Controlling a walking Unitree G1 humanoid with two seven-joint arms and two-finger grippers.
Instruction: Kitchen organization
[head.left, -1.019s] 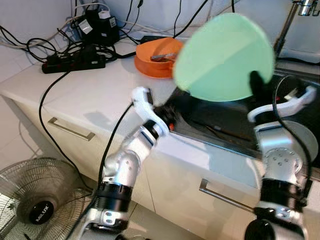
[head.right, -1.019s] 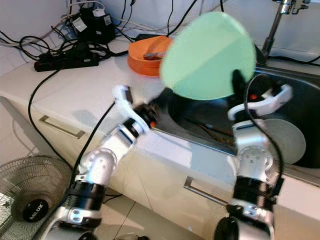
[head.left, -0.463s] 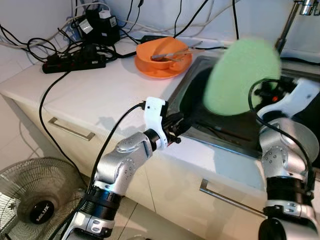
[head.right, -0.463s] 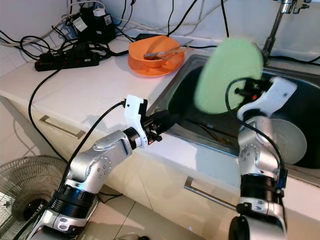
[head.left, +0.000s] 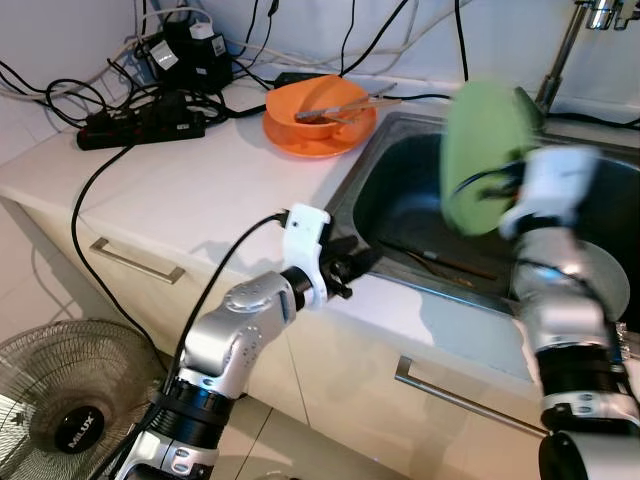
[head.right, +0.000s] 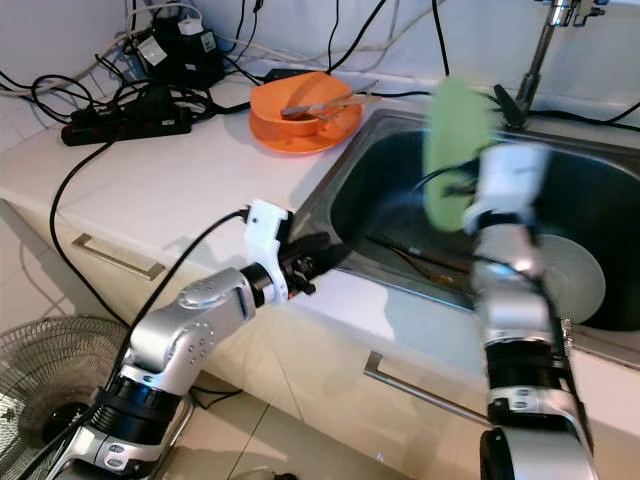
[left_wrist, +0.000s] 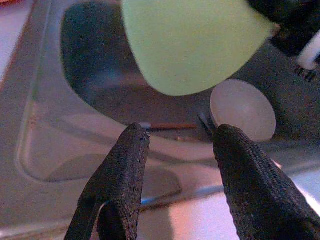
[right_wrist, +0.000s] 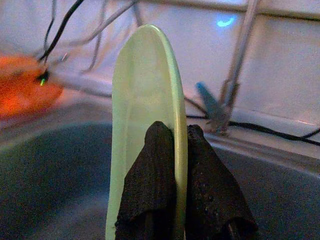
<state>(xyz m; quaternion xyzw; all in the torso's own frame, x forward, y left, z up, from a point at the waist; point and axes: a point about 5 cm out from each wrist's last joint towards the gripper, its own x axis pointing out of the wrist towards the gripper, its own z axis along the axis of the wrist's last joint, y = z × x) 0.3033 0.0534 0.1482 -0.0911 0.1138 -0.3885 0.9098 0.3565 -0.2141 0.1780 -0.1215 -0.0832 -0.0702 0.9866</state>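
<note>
The right tool (right_wrist: 172, 165) pinched the thin rim of a smooth, pale green round plate (head.left: 480, 155), one ribbed black finger on each face, and held it on edge in the air above the dark metal sink (head.left: 400, 195). The plate was blurred in the head views and stood at about 1 o'clock from the left tool.

The left tool (left_wrist: 177, 165) hovered at the sink's near rim, pointing into the basin, its two textured black fingers (left_wrist: 125, 170) set narrowly apart with nothing between them. Beyond them, in the basin, lay a pale grey round plate (left_wrist: 243, 110) and a thin stick-like utensil (left_wrist: 170, 126) on the bottom.

On the white desk (head.left: 190, 190), at about 11 o'clock from the sink, sat a glossy orange plate (head.left: 318, 112) carrying an orange bowl and cutlery. Farther toward 10 o'clock a black power strip (head.left: 140, 115) lay among tangled black cables. A chrome tap (head.right: 545, 40) rose behind the sink. A wire-caged fan (head.left: 70, 400) stood on the floor at 8 o'clock, below the desk's drawer handle (head.left: 135, 262).
</note>
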